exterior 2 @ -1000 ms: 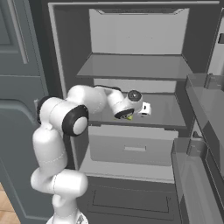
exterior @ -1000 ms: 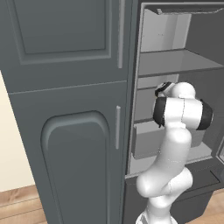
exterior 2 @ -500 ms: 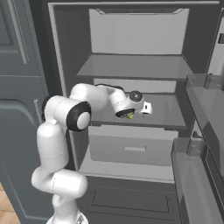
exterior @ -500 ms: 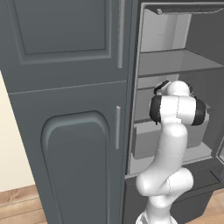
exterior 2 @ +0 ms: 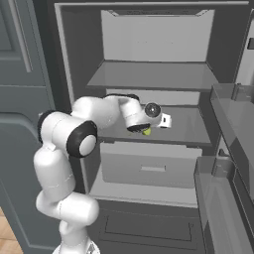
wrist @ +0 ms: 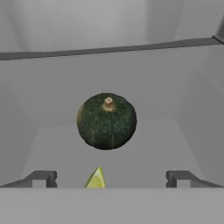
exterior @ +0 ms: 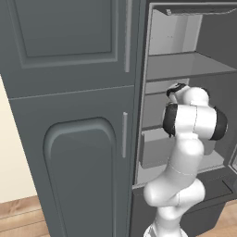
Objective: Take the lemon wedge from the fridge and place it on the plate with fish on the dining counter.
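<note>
The lemon wedge [wrist: 96,179] lies on the pale grey middle shelf [exterior 2: 188,126] of the fridge [exterior 2: 74,59], between the two spread jaws of the gripper [wrist: 111,178] and nearer the left-hand fingertip [wrist: 41,177] in the hand view than the other; it shows as a small yellow point rising just above the bottom band, touching neither tip as far as can be seen; the jaws stand wide apart with nothing pinched between them. Beyond the jaws, further back on the same shelf and roughly centred between them, sits a dark green round squash [wrist: 106,121] with a tan stem on top; it stands apart from the wedge. In the right base view the wedge [exterior 2: 147,131] shows as a yellow speck right under the hand, above the closed pale drawer [exterior 2: 149,166]; the fridge's open door [exterior 2: 233,149] stands to the right with its shelves. In the left base view the arm reaches into the open fridge [exterior: 185,65] beside a panelled dark grey cabinet [exterior: 69,115] with slim silver handles. No brand, label or writing can be read anywhere.
</note>
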You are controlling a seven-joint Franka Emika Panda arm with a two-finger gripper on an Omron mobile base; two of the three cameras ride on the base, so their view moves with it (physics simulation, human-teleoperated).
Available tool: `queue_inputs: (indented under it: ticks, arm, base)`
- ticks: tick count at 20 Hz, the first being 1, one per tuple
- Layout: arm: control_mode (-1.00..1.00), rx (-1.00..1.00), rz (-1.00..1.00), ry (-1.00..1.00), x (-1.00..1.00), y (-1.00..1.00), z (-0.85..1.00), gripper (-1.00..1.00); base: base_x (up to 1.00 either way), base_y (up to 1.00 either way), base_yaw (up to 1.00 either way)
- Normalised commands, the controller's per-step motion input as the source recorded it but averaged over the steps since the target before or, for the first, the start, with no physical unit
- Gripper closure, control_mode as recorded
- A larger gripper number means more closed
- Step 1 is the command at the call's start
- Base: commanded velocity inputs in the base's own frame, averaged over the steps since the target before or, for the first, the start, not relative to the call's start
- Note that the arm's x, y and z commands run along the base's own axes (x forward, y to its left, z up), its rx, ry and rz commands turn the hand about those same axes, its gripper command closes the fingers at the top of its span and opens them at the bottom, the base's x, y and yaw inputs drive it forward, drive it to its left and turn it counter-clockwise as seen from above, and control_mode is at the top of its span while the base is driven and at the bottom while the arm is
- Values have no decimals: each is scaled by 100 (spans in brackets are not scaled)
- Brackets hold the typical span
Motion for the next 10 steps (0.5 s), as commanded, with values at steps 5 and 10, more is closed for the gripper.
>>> queue_inputs:
  ticks: [5, 10]
  arm:
    - [-100, 0, -1, -1, -13, 5, 2, -100]
    - [-100, 0, -3, 9, -59, 43, 29, -100]
  base:
    - [0, 0, 0]
    - [0, 0, 0]
